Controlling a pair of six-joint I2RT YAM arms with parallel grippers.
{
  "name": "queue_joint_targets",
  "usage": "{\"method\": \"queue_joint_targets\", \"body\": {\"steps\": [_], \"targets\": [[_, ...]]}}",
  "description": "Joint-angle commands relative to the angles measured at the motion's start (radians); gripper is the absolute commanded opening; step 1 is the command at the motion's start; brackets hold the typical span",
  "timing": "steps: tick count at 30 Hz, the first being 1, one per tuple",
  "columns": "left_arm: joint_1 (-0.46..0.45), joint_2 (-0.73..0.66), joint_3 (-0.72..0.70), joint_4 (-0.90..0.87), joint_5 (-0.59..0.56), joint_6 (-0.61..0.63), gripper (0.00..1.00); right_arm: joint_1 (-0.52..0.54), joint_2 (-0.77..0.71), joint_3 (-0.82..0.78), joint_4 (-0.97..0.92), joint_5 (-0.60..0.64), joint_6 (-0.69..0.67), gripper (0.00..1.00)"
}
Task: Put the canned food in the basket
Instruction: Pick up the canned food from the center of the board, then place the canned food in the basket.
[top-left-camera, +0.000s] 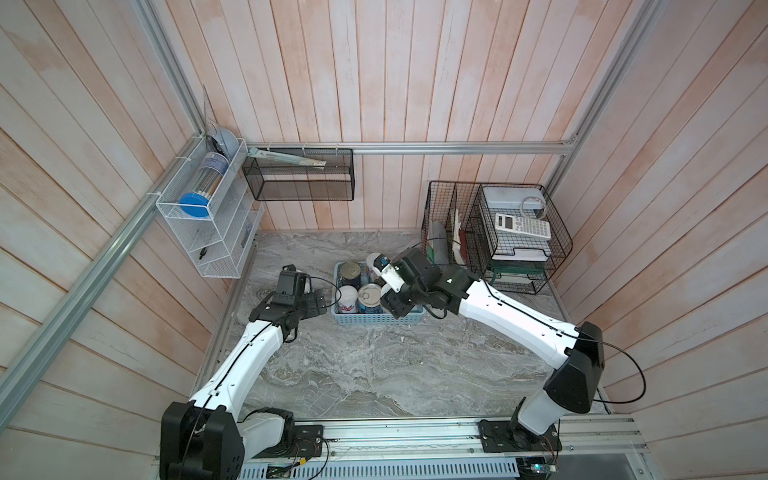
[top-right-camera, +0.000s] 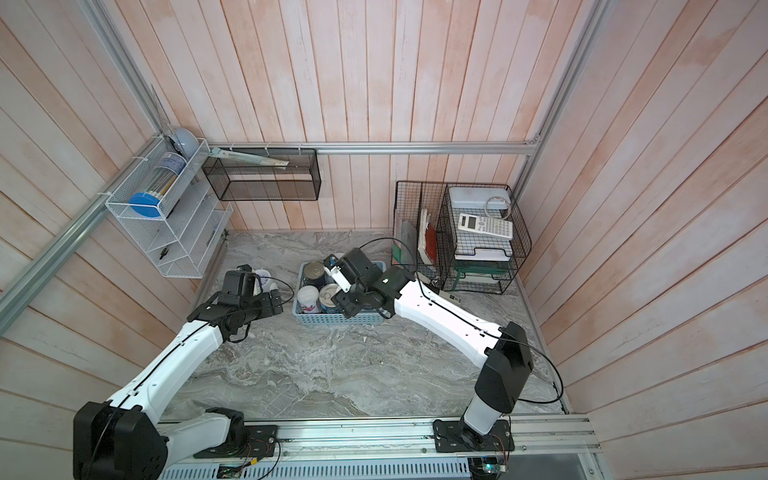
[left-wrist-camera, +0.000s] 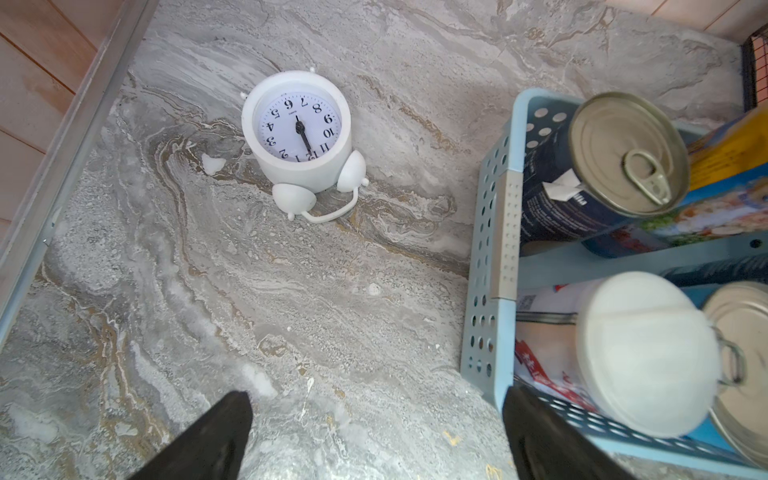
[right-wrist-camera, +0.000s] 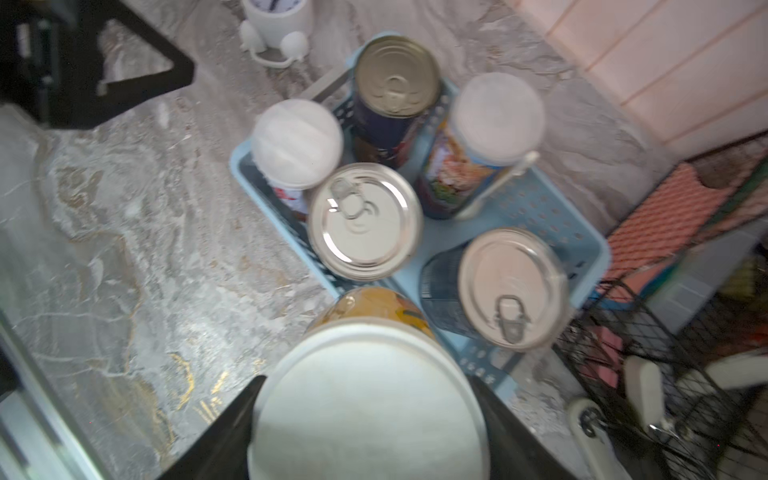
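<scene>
The light blue perforated basket (top-left-camera: 374, 319) (top-right-camera: 332, 319) (right-wrist-camera: 552, 216) stands mid-table and holds several upright cans, among them a silver pull-tab can (right-wrist-camera: 365, 220) (left-wrist-camera: 627, 149) and a white-lidded can (right-wrist-camera: 297, 141) (left-wrist-camera: 644, 353). My right gripper (right-wrist-camera: 368, 386) (top-left-camera: 395, 305) is shut on another canned food item, a white-lidded can (right-wrist-camera: 365, 399) with a yellow-orange label, at the basket's near right corner. Its base is hidden. My left gripper (left-wrist-camera: 376, 399) (top-left-camera: 322, 301) hangs open and empty just left of the basket (left-wrist-camera: 482, 291).
A small white clock (left-wrist-camera: 297, 129) (right-wrist-camera: 276, 16) lies on the marble left of the basket. Black wire racks (top-left-camera: 498, 232) with a calculator (top-left-camera: 523, 226) stand at the back right. A white wire shelf (top-left-camera: 208, 224) and a black mesh rack (top-left-camera: 299, 174) hang on the walls.
</scene>
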Motion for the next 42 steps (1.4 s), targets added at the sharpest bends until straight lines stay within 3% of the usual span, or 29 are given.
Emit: {"method": "queue_joint_targets", "body": {"steps": [1, 5, 19, 30, 42], "targets": [[0.007, 0.007, -0.014, -0.004, -0.007, -0.003, 1.0, -0.076, -0.013, 0.014, 0.08, 0.055, -0.011, 0.47], [0.007, 0.011, -0.014, -0.004, -0.003, -0.002, 1.0, -0.178, 0.071, 0.109, 0.104, 0.048, -0.003, 0.41], [0.007, 0.023, -0.015, 0.002, 0.012, 0.001, 1.0, -0.285, 0.341, 0.308, 0.179, 0.0, -0.041, 0.35], [0.007, 0.027, -0.016, 0.003, 0.014, 0.002, 1.0, -0.306, 0.373, 0.302, 0.233, -0.025, -0.045, 0.34], [0.01, 0.033, -0.014, 0.004, 0.018, 0.005, 1.0, -0.317, 0.431, 0.262, 0.235, -0.141, -0.041, 0.32]]}}
